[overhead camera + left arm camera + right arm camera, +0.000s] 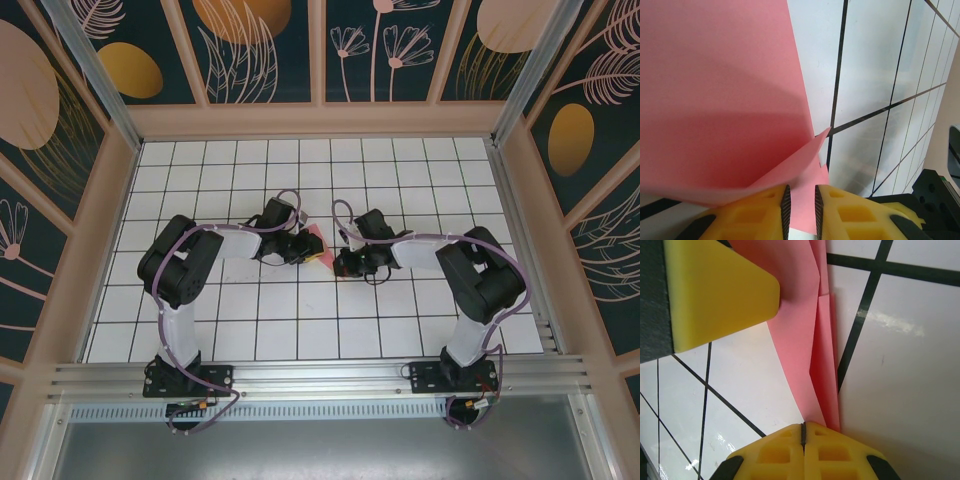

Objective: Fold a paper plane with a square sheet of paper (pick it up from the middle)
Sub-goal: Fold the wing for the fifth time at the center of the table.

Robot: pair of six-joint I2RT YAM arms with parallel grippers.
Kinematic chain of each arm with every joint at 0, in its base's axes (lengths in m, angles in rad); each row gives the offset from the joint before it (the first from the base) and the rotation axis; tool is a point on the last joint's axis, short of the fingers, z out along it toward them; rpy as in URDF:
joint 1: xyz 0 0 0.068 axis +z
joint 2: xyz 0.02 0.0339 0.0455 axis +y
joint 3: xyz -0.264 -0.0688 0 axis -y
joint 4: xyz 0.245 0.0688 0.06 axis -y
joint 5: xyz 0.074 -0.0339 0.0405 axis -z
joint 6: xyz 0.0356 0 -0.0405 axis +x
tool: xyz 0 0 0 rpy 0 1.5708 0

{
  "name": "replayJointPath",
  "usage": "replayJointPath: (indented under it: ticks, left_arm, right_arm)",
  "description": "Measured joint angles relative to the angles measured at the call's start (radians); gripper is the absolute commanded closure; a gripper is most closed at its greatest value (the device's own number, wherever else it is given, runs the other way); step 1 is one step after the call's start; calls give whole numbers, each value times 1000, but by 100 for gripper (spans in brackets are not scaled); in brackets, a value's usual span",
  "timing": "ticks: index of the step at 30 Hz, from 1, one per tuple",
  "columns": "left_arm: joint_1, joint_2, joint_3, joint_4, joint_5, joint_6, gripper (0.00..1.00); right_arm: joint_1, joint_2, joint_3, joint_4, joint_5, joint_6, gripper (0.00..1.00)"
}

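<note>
The pink square sheet of paper (318, 243) lies on the white tiles between my two grippers, folded into layers. In the left wrist view a large flap of the sheet (715, 100) stands raised, and one fold drapes over the left finger. My left gripper (800, 200) is open by a narrow gap, with pink paper showing in that gap. In the right wrist view the sheet (800, 340) narrows to a creased strip that runs under the tip of my right gripper (803, 427), whose jaws are shut pad to pad. The left gripper's yellow finger (720, 290) rests on the paper. A paper plane is being folded from this sheet.
The white grid table (300, 330) is ringed by beige frame walls (320, 120), with an aluminium rail (320, 375) along the near edge. Part of the right arm's black body (935, 195) sits close beside the left gripper. From above, the left gripper (305, 250) and right gripper (340, 263) nearly meet.
</note>
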Motion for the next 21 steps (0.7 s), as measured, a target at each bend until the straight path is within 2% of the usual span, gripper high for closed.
replayJointPath:
  ticks: [21]
  left_arm:
    - [-2,5,23,-39,-2,18,76]
  right_arm:
    - [-28,-50,-112,108,-39,8,100]
